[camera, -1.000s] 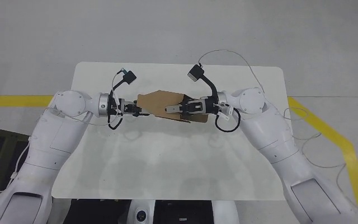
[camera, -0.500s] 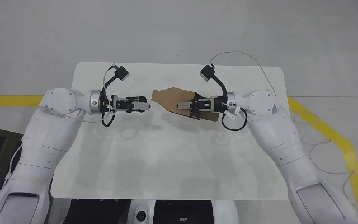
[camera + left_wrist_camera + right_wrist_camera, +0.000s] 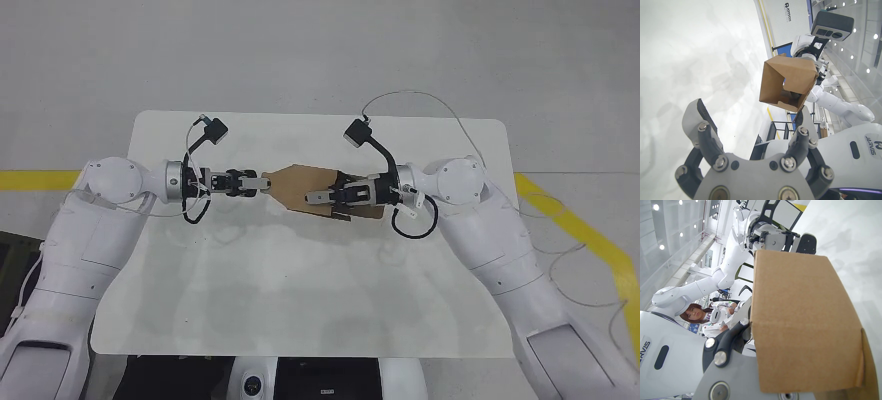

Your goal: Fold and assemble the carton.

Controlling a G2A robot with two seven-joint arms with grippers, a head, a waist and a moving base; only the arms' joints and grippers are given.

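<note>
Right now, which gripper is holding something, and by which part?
The right gripper holds the carton by the end nearest that arm; the left gripper is open, holding nothing.

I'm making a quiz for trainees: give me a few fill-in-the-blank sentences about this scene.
The right gripper grips a ___ carton.
The left gripper is ___.
Both arms work over a ___ table.
Missing words: brown; open; white.

Bright ceiling lamps (image 3: 656,207) — soft shadows on the table (image 3: 300,320), wrist views bowed.
</note>
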